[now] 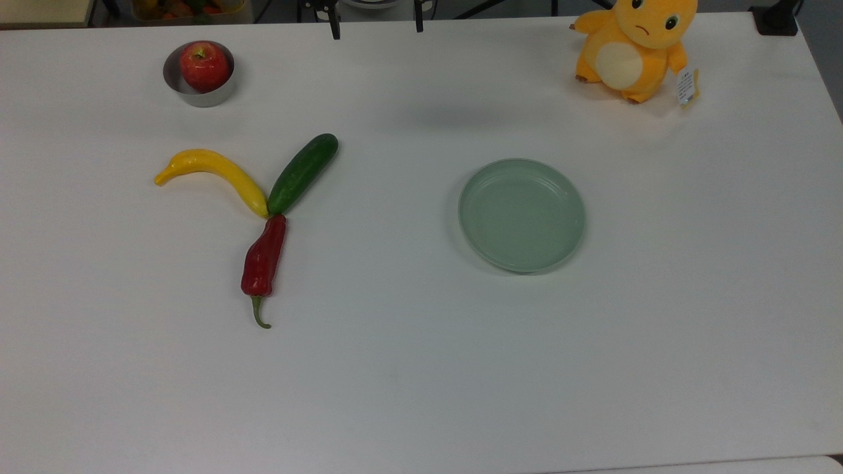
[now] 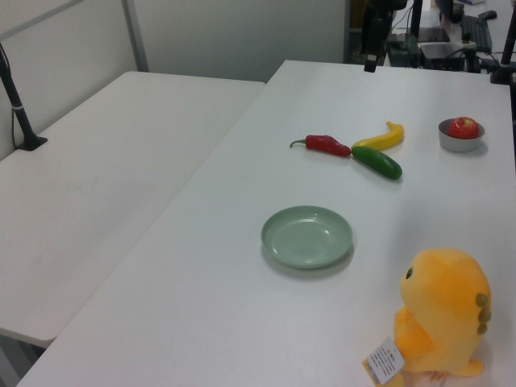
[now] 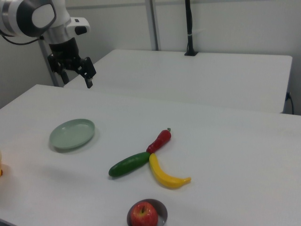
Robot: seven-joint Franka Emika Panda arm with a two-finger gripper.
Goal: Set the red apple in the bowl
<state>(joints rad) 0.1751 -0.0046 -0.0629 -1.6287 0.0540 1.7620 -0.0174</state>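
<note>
A smooth white table [image 1: 408,368] stands in an office, with a second white table beside it and pale partition walls behind. The gripper [image 1: 374,18] hangs in the air at the table's far edge, its two dark fingers spread wide, holding and touching nothing. The glossy red apple [image 1: 205,66] sits inside the round, straight-sided grey bowl [image 1: 197,97], well apart from the gripper. A shallow pale-green plate [image 1: 521,214] lies near the table's middle. A yellow banana [image 1: 212,176], green cucumber [image 1: 303,172] and dark-red chili pepper [image 1: 263,259] meet tip to tip.
</note>
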